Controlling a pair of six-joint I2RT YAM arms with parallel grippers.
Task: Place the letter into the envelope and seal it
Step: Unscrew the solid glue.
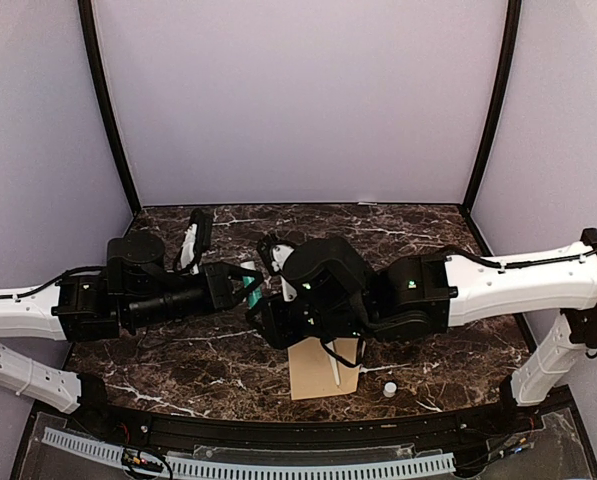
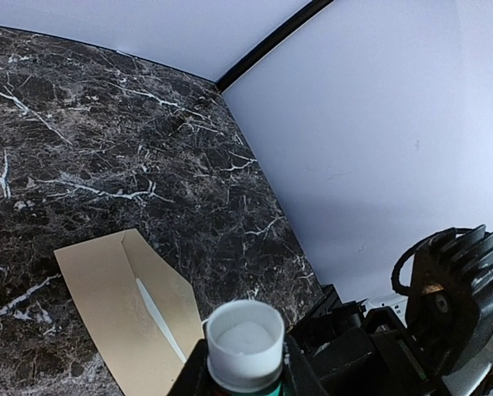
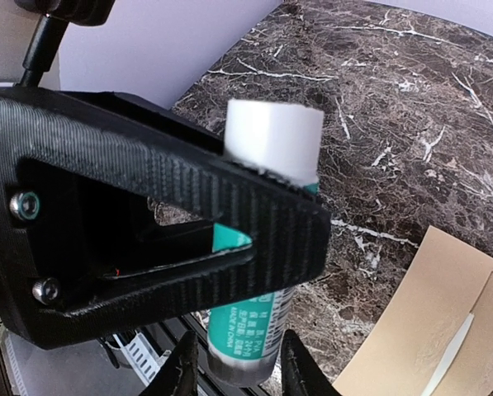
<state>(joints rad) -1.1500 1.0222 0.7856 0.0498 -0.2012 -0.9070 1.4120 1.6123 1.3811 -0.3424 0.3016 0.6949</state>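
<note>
Left gripper [image 1: 242,286] is being held up and to the left of the envelope [image 1: 313,372], clear of the table [image 1: 428,225]. Its jaws are being clamped on a green glue stick [image 3: 271,153], gripped across the upper body, with the uncapped white end sticking out past the fingers.

Right gripper [image 3: 239,370] is being held just above the envelope's far edge, close against the left gripper. Its two fingertips are being placed either side of the stick's lower end. The gaps there are looking tiny in the wrist view, so it cannot be told whether the stick is being pinched or only straddled.

The envelope is being seen flat on the table, flap side up, towards the near edge. A thin white strip, probably the letter [image 1: 335,368], is being shown along the flap seam; the rest is hidden inside.

A small white cap [image 1: 389,388] is being seen on the table just right of the envelope, not touching it.
</note>
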